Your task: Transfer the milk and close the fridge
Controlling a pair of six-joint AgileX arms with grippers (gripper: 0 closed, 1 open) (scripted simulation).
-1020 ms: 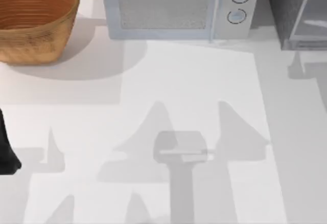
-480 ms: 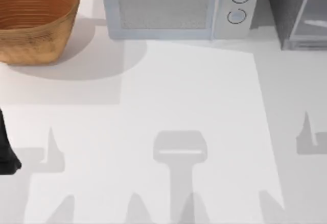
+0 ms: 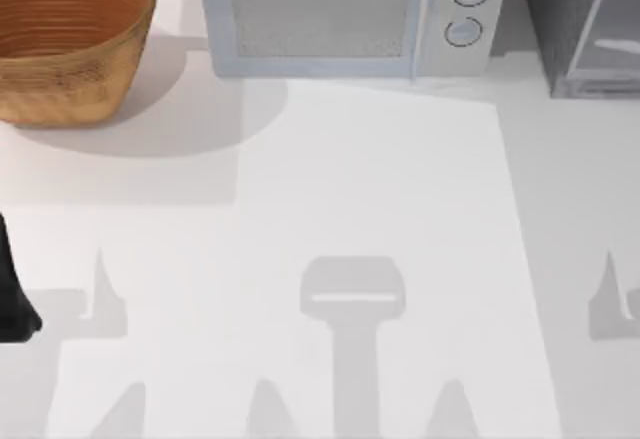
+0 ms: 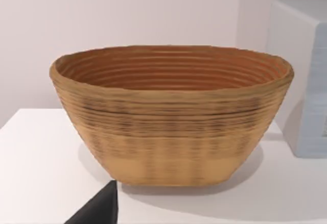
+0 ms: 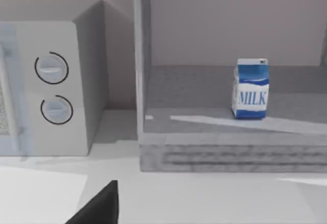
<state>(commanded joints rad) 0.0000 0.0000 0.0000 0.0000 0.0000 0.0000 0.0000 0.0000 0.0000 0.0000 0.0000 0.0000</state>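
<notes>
milk (image 5: 251, 95) upright inside open fridge (image 5: 214, 152), ahead of right pincer and apart from it, microwave (image 5: 48, 83) alongside; cannot tell either pincer's state.

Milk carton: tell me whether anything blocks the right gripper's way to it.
Nothing visible does. In the right wrist view the milk stands upright inside the open fridge, its front unobstructed; the microwave sits off to the side.

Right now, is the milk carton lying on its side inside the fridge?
No. The milk stands upright on the fridge floor, its lettering level.
</notes>
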